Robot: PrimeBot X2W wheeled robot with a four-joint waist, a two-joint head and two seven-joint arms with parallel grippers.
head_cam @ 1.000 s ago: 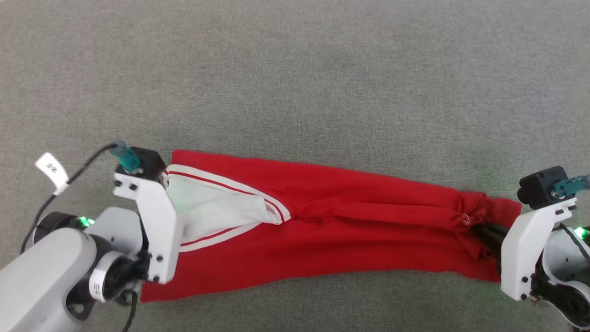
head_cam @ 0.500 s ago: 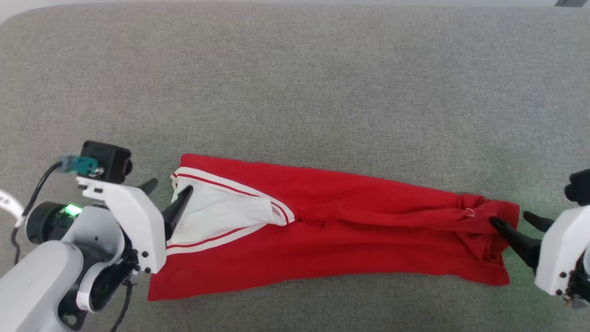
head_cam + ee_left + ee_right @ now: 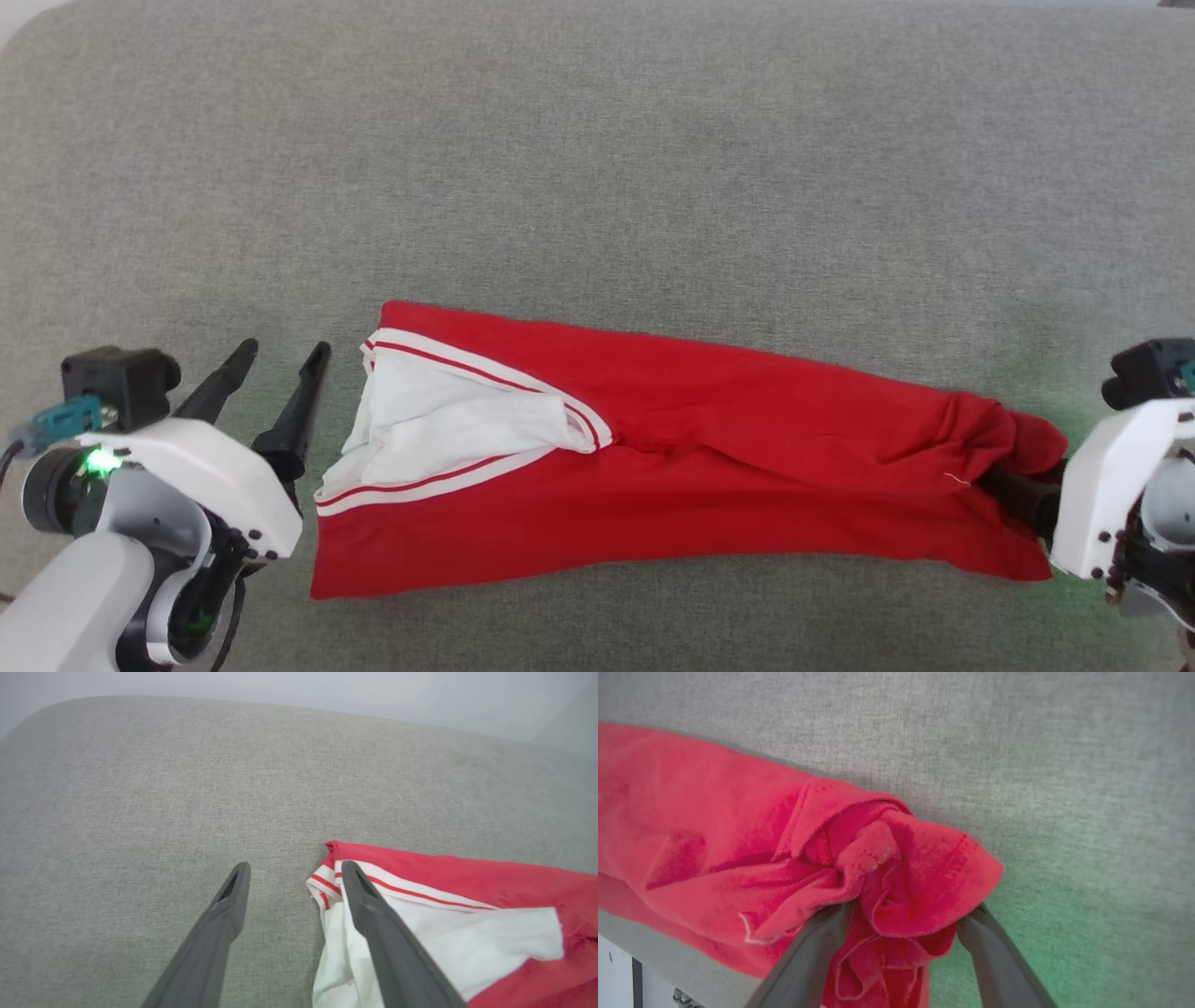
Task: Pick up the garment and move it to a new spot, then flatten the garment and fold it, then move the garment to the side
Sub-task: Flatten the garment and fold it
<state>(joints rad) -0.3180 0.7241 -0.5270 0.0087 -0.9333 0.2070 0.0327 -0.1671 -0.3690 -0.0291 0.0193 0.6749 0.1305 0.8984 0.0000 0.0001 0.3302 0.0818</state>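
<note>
**Red garment lay stretched across a grey surface, a gripper at each end**

The work surface (image 3: 597, 168) was a broad spread of grey woven cloth with a rounded far corner. Beyond its far edge the left wrist view showed a plain pale wall (image 3: 327, 690). A green glow (image 3: 1017, 933) tinted the grey cloth beside the right arm, and a small green light (image 3: 96, 460) shone on the left wrist.

The garment (image 3: 709, 467) lay flat along the near part of the surface, running from left to right. Its left end was open, showing the white inside (image 3: 439, 425) framed by a white band with thin red stripes (image 3: 485, 378). Its right end was gathered into a rumpled bunch.

The left gripper (image 3: 284, 347) hovered at the garment's left end, its forearm coming in from the lower left corner and its fingers pointing away from the robot. They were spread wide with nothing between them. One finger lay over the edge of the white band in the wrist view, the other over bare grey cloth.

The right gripper (image 3: 903, 912) reached in from the right, with its fingers also spread wide. The bunched red end sat between them and draped over their tips. Whether the fabric was pressed could not be told.
</note>
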